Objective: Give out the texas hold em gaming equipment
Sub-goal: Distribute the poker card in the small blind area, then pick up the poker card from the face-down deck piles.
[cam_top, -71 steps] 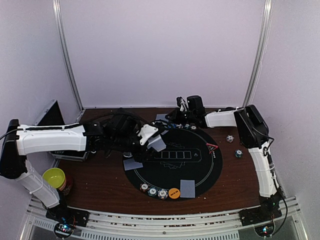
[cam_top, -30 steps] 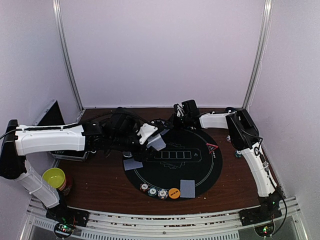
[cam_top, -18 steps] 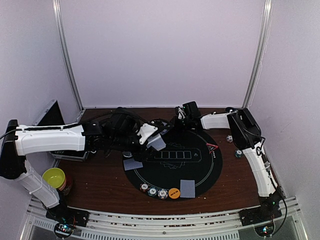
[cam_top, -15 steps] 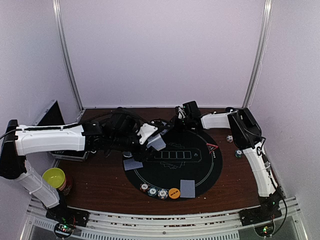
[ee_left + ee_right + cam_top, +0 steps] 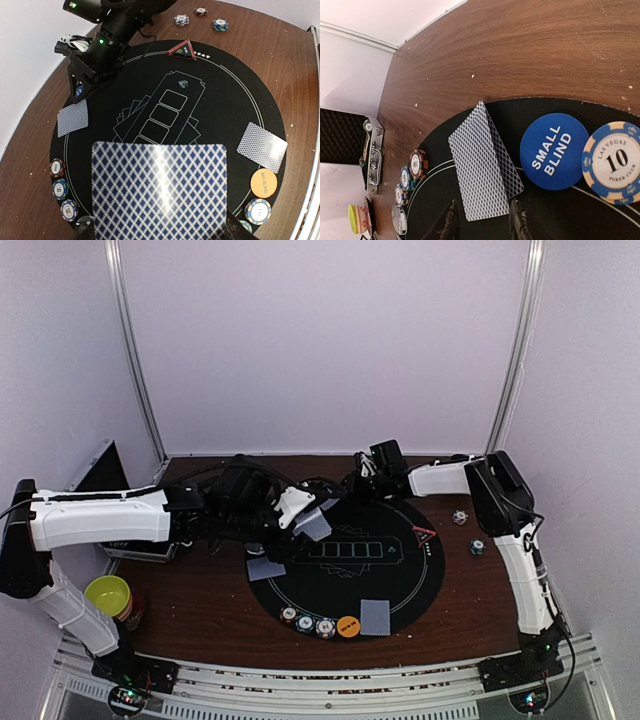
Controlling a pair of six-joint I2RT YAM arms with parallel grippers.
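Checking claws first: your left claw (image 5: pixel 303 515) is clamped on the bottom edge of a held card (image 5: pixel 160 192), back up, raised above the black mat (image 5: pixel 227 95). — Spotter

And the right one? — Note-taker

Right claw (image 5: pixel 484 223) stands parted, nothing between its fingers. Two dealt cards lie overlapping at the mat's edge, just beside the blue small blind button (image 5: pixel 554 151). A "10" poker chip (image 5: pixel 615 162) sits against that button. — Spotter

Handling? — Note-taker

Cards look thin, light and glossy, so likely slippery and bendy. Pinch lightly near an edge. A flat card will probably need a corner raised first. Chips seem stiff; take them across the rim. — Spotter
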